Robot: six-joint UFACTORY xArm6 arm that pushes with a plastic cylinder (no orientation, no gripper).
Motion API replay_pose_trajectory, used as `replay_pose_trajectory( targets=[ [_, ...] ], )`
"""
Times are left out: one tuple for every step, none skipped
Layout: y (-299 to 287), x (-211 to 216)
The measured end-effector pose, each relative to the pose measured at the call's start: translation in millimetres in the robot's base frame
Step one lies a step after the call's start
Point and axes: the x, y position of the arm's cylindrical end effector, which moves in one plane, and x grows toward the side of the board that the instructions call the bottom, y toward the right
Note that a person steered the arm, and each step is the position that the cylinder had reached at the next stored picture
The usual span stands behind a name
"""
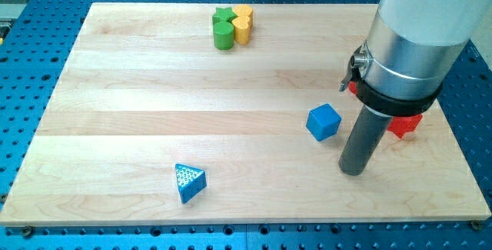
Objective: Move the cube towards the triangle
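Observation:
A blue cube (324, 121) sits on the wooden board (154, 104), right of centre. A blue triangle (189, 182) lies near the view's bottom, left of centre, well apart from the cube. My tip (353, 170) rests on the board just below and to the right of the cube, not touching it. The rod rises from the tip into the arm's silver cylinder (419, 27) at the view's upper right.
A green cylinder (224, 36), a green star-like block (224, 15), a yellow heart-like block (241, 31) and a yellow block (244, 12) cluster at the view's top centre. Red blocks (405, 124) lie partly hidden behind the arm at the right. A blue perforated table surrounds the board.

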Motion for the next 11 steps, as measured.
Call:
replay_pose_trajectory(
  targets=[
    [2.7,0.0],
    [20.4,-4.6],
    [34.7,-29.0],
    [28.0,-50.6],
    [-35.7,-50.7],
    [-35.6,-58.2],
    [-36.0,-87.1],
    [-103.1,-87.4],
    [-123.5,-88.9],
    [-141.6,-54.9],
    [-152.0,-24.9]
  ],
)
